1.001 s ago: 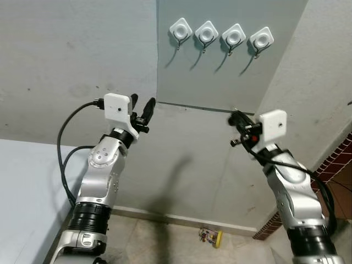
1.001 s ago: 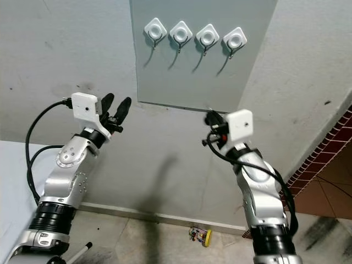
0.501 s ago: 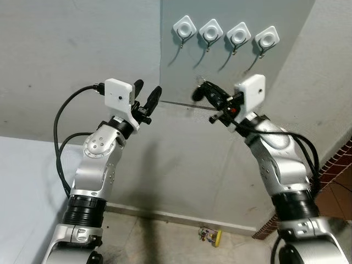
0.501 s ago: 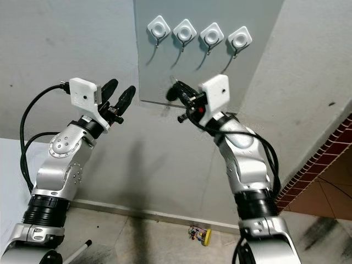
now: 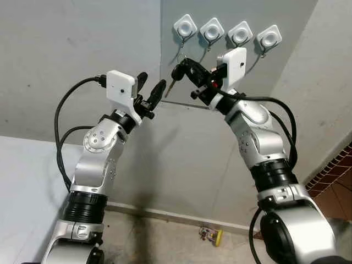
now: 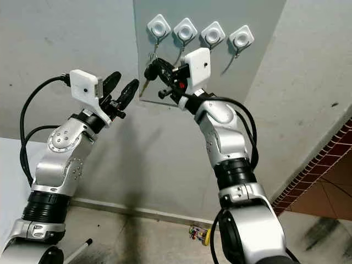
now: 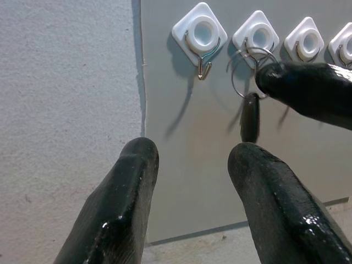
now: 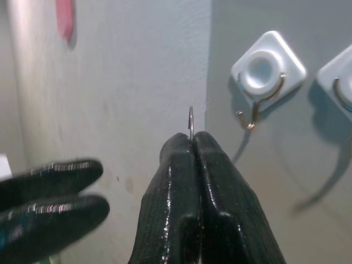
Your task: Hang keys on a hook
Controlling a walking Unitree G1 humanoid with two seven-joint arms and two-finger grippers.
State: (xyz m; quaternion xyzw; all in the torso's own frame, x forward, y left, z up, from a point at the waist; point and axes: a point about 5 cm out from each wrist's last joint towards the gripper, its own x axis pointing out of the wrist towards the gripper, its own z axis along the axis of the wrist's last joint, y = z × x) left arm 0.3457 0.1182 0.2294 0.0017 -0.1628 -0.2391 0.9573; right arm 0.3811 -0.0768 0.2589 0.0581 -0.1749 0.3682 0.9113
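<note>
A grey wall panel (image 5: pixel 220 66) carries four white hooks (image 5: pixel 185 26). The right gripper (image 5: pixel 184 69), fingers clenched on the key ring, holds the keys (image 5: pixel 177 74) just beneath the leftmost hook. The left gripper (image 5: pixel 151 91) hovers nearby, fingers released. Keys look light, stiff, and swing; the thin ring is best pinched.

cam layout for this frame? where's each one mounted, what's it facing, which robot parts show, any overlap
Left eye and right eye views: head stereo pair, facing the wall and its row of white hooks; both silver arms show, the right gripper holding the keys below the hooks.
Left wrist view: on the left arm, looking along the open left gripper at the hooks; a right finger with the key ring crosses it.
Right wrist view: along the shut fingers pinching the ring, facing a hook.
Shared: hooks and key ring.
</note>
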